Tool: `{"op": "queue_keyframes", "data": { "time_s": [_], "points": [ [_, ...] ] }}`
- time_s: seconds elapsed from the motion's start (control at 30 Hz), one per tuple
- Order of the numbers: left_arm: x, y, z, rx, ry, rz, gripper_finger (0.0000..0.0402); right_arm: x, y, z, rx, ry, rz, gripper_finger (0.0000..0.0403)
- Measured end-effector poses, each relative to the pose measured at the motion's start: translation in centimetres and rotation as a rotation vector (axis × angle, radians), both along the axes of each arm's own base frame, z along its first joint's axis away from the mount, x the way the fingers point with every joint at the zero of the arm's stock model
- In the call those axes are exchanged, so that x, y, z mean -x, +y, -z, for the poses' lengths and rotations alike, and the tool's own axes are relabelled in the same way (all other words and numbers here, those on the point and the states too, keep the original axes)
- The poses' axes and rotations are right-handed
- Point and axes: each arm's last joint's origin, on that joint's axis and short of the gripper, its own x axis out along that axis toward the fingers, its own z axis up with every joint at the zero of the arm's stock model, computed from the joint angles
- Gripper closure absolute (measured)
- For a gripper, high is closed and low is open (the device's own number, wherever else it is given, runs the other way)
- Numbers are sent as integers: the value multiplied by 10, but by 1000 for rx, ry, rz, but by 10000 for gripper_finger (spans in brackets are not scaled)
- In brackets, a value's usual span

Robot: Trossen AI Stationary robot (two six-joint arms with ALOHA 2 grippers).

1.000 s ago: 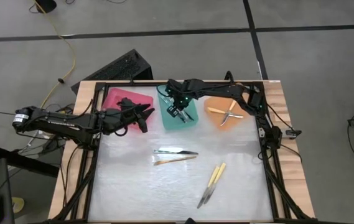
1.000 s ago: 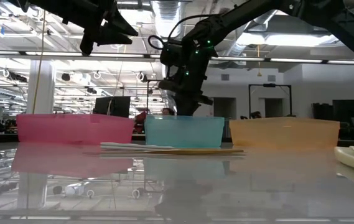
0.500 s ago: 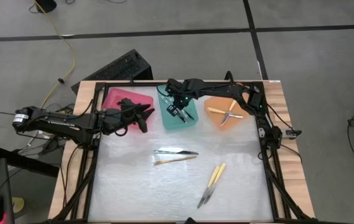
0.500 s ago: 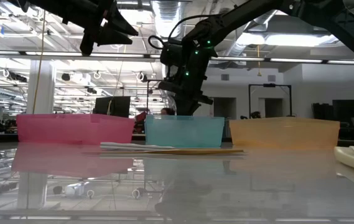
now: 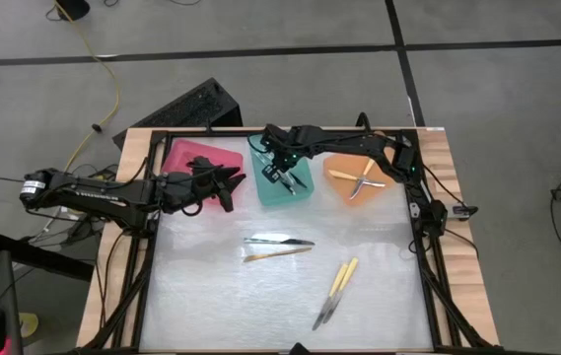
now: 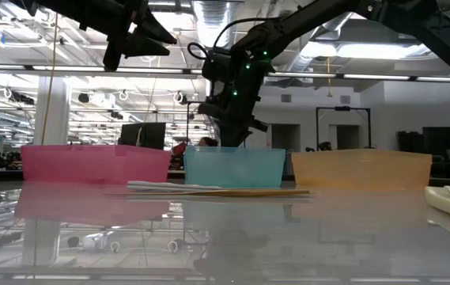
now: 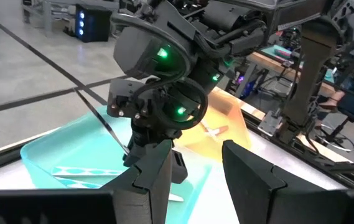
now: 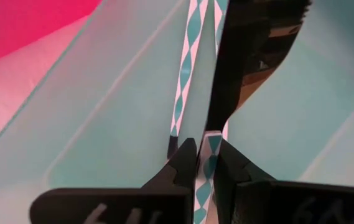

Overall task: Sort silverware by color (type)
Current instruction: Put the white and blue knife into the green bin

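My right gripper (image 5: 280, 176) is over the teal tray (image 5: 302, 195) and is shut on a utensil with a teal-and-white patterned handle (image 8: 205, 163). Its dark metal end (image 8: 251, 56) reaches up from the fingers. Another teal-patterned utensil (image 8: 186, 68) lies flat on the tray floor. My left gripper (image 5: 227, 189) is open and empty by the right edge of the pink tray (image 5: 189, 158); its fingers (image 7: 155, 180) show in the left wrist view. On the table lie a silvery utensil (image 5: 278, 241), an orange-tan one (image 5: 276, 253) and two pale yellow ones (image 5: 337, 288). My right gripper pinches the utensil's teal-and-white handle (image 8: 206, 177) between its two fingers, which lie along it. The gripper comes from above, slanting down into the tray (image 6: 232, 141). The utensil's metal end points up, away from the tray floor.
The orange tray (image 5: 379, 170) at the far right holds two utensils (image 5: 359, 180). The three trays stand in a row along the table's far edge. A black frame (image 5: 428, 247) borders the table. The near half of the table has free room around the loose utensils.
My right gripper has stayed over the teal tray, still shut on the teal-handled utensil.
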Motion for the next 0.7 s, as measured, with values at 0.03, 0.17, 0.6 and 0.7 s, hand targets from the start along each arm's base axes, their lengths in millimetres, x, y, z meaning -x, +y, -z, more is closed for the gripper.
{"op": "queue_keyframes", "data": {
  "time_s": [0.03, 0.17, 0.6, 0.7],
  "points": [
    [0, 0, 0, 0, 0, 0, 276, 0, 0, 0, 1, -3, 0, 365],
    [1, 0, -1, 7, -9, -1, 276, 0, 0, 0, 2, -5, 0, 365],
    [17, 0, -15, -16, -61, -15, 276, -1, 0, -1, 3, -15, 5, 365],
    [22, 0, -19, -16, -75, -16, 276, -2, 0, -1, 4, -18, 4, 365]
  ]
}}
